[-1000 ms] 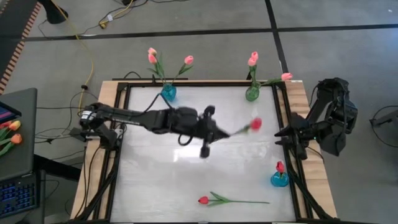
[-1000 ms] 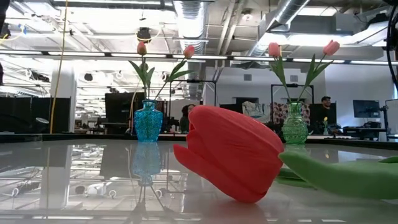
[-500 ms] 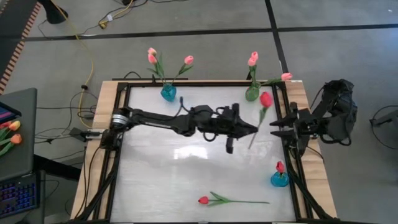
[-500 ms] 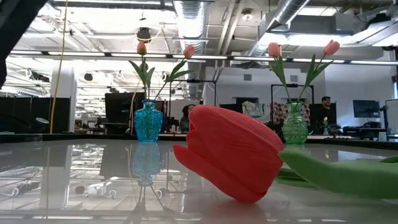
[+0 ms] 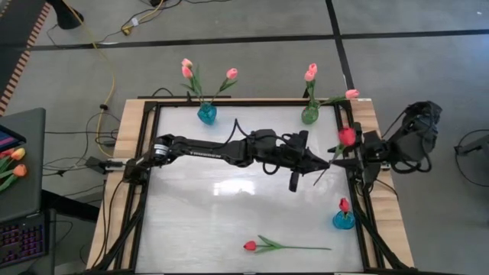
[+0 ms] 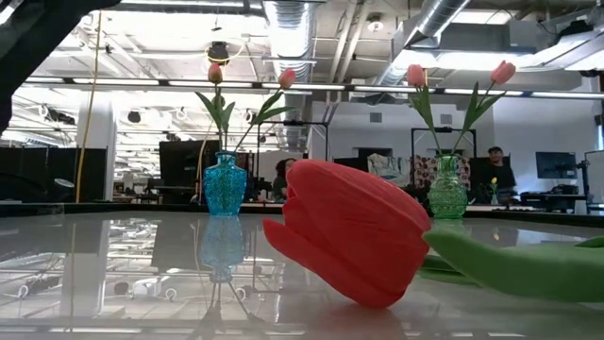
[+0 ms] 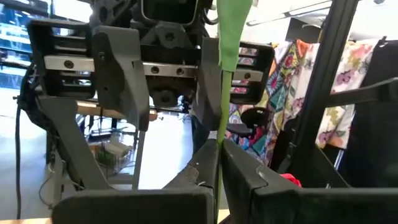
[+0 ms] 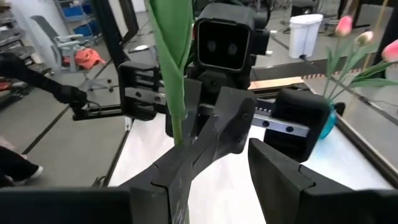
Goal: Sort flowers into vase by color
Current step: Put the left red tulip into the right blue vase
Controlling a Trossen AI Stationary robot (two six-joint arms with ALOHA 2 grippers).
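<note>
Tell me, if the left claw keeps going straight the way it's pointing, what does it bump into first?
Most likely the right gripper. The left gripper, shut on the red tulip's stem, points across the table right at it, and the two are almost nose to nose. The exact gap is hard to judge.

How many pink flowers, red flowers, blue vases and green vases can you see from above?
Pink tulips: 6
Red tulips: 3
Blue vases: 2
Green vases: 1
Total: 12
</note>
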